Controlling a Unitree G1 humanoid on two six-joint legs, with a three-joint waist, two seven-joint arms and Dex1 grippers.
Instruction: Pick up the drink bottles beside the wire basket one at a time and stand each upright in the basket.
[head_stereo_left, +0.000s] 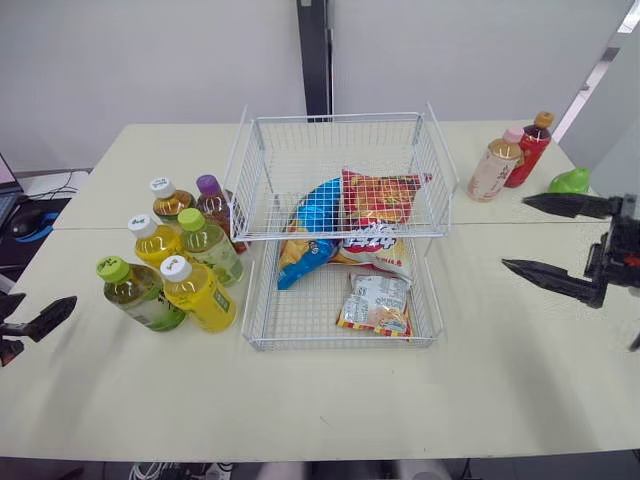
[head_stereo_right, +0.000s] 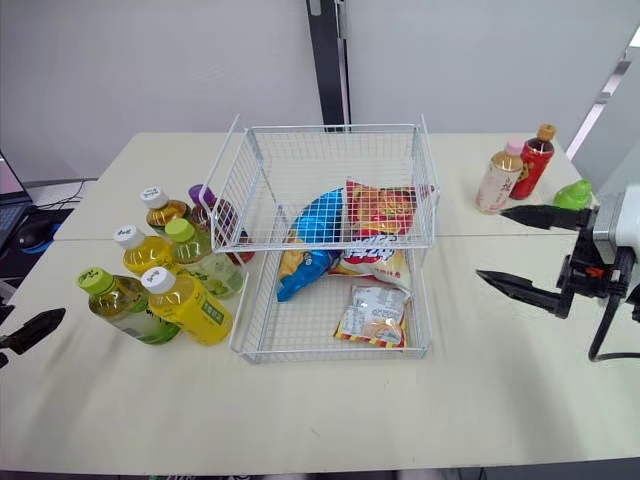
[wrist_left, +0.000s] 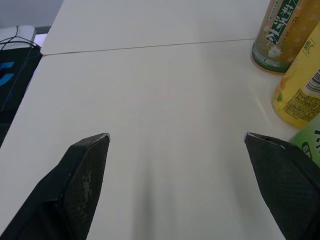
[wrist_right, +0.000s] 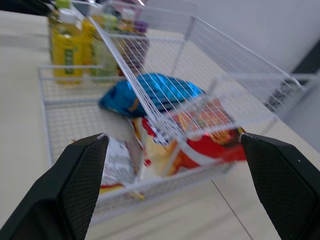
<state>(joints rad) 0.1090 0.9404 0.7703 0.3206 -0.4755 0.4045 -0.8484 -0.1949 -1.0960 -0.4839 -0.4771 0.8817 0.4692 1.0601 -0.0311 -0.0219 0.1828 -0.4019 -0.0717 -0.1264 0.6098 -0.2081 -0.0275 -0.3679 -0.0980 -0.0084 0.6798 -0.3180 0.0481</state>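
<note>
Nearest the camera, the left pincer (wrist_left: 176, 137) hangs low over the bare table (head_stereo_left: 330, 410) at the robot's left, fingers spread wide, holding nothing. It is short of the bottle cluster; its wrist view catches the labels of the closest bottles at its right edge. Next out are six bottles standing upright in a tight bunch just left of the wire basket (head_stereo_left: 340, 344). The green-cap bottle (head_stereo_left: 140, 292) and the white-cap yellow bottle (head_stereo_left: 197, 292) are in front. A second yellow bottle (head_stereo_left: 155, 240) and a pale green-cap bottle (head_stereo_left: 208, 245) stand behind them. The brown tea bottle (head_stereo_left: 172, 200) and the purple-cap bottle (head_stereo_left: 213, 200) are farthest, the last touching or nearly touching the basket wall. The basket's lower tier holds a small snack packet (head_stereo_left: 376, 303), a blue bag (head_stereo_left: 310, 230) and a red bag (head_stereo_left: 378, 198) running back under the upper tier; no bottle is in the basket. The right pincer (head_stereo_left: 515, 234) hovers to the basket's right, well apart from it, also spread and empty. Far right stand a pink-cap bottle (head_stereo_left: 493, 168) and a red bottle (head_stereo_left: 528, 148), touching each other, beside a green object (head_stereo_left: 570, 181). Judged step: approach for the first pick, nothing placed yet. Likely next, the left pincer goes to the green-cap bottle, squeezes its body, lifts it clear of its neighbours and over the rim, then sets it upright. The bare mesh at the lower tier's front left looks the easiest spot. Watch for knocking the packed neighbours.
</note>
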